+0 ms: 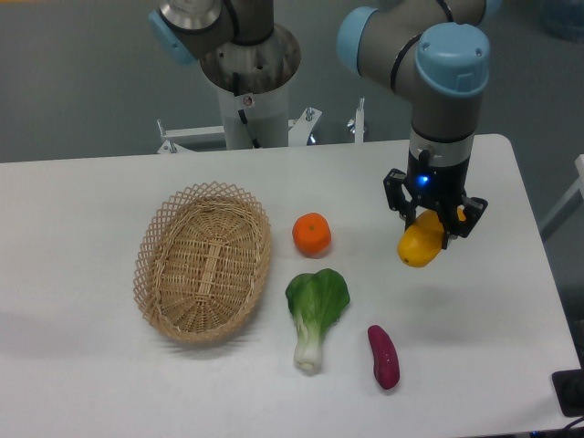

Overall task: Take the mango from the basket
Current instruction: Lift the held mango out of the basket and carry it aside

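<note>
The mango (419,246) is a smooth yellow-orange fruit held in my gripper (432,222) above the right part of the table, tilted down to the left. The gripper's black fingers are shut on its upper end, which they partly hide. The basket (203,261) is a light tan oval wicker basket on the left part of the table. Nothing lies inside it. The gripper is well to the right of the basket.
A round orange (311,234) sits just right of the basket. A green bok choy (315,310) lies in front of it. A purple sweet potato (383,356) lies near the front edge. The arm's base (246,82) stands behind the table.
</note>
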### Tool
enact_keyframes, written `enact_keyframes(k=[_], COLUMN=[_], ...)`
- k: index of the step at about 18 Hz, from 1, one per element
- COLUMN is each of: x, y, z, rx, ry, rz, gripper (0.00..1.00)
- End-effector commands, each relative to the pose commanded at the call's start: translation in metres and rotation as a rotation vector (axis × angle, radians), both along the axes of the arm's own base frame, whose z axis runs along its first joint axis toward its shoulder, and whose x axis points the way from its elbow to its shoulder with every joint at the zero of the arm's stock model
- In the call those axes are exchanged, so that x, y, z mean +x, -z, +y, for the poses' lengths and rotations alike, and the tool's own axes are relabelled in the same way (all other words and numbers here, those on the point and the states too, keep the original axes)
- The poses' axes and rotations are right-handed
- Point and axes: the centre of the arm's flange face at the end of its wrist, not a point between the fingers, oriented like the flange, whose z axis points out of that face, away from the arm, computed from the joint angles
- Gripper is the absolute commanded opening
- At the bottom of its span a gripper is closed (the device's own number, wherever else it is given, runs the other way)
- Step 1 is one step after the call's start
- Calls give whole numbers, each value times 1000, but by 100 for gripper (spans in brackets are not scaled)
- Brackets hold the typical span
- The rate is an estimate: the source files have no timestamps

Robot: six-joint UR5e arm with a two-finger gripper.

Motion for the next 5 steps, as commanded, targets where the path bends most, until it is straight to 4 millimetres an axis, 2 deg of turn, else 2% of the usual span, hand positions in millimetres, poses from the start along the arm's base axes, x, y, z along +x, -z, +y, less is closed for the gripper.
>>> enact_keyframes(k=[5], x=[0], y=[1], z=[0], rx=[3], ry=[1], rz=[-1], gripper=[46])
